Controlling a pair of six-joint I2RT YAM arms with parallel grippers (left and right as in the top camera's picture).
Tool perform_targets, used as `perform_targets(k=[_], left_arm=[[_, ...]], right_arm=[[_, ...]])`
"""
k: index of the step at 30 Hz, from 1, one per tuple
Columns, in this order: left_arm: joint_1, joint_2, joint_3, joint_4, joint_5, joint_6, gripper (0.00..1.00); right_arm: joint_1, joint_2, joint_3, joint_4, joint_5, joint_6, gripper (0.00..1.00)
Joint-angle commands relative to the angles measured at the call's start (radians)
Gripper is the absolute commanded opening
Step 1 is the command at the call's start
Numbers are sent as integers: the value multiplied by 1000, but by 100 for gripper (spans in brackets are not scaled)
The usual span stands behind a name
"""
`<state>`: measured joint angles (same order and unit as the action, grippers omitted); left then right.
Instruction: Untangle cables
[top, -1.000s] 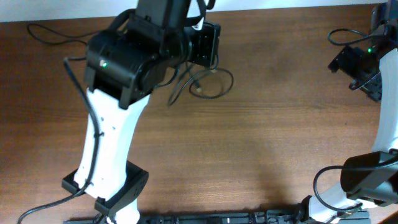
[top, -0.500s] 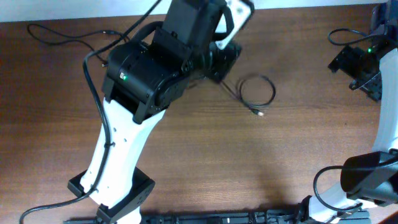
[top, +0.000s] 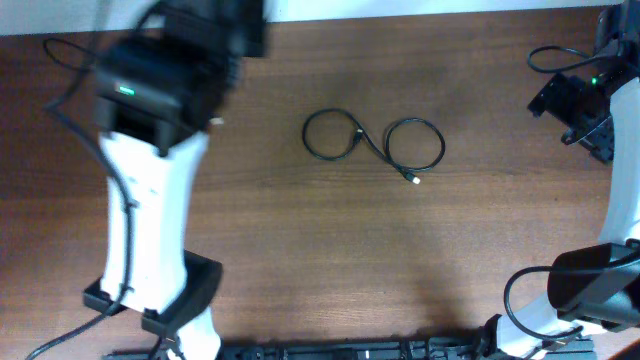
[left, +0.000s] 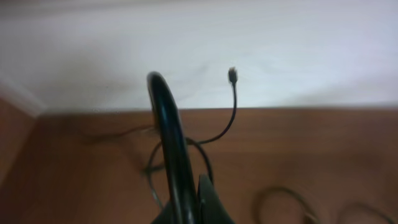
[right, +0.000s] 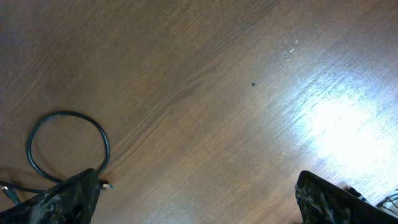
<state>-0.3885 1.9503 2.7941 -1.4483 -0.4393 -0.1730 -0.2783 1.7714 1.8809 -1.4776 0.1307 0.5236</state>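
Two thin black cable loops lie mid-table in the overhead view, a left one (top: 333, 134) and a right one (top: 415, 145) with a small plug, joined or crossing between them. My left arm (top: 160, 80) is blurred at the upper left, its gripper not visible there. In the left wrist view the left gripper (left: 189, 190) is shut on a black cable (left: 166, 118) that arcs up from the fingers; a thin cord ends in a plug (left: 232, 74). My right gripper (right: 199, 208) is open and empty above the table; one cable loop (right: 67, 146) lies by its left finger.
A thin black cord (top: 62, 52) trails on the table's upper left corner. The white wall edge runs along the table's far side (left: 261, 62). The right arm (top: 580, 105) sits at the far right edge. The arm bases stand at the front.
My left arm swung from the table's middle to the upper left with a cable in its gripper, uncovering the left loop. The right arm has not moved.
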Motion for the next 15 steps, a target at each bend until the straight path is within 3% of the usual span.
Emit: perform_targets(k=[1,4,7,11,15], left_arm=[[228,-19,13,-43,-53,-177,0],[517,31,12,-18,-55,-183,0],[702,110,11,19,-55,-367,0],[812,292,11,144,-55,-392,0],[843,478,9,90,-11,-391,2]], right_arm=[[-4,2,4,0,5,6,98],[-4,2,4,0,5,6,98],[-4,2,4,0,5,6,98],[-4,2,4,0,5,6,98],[-4,2,4,0,5,6,98]])
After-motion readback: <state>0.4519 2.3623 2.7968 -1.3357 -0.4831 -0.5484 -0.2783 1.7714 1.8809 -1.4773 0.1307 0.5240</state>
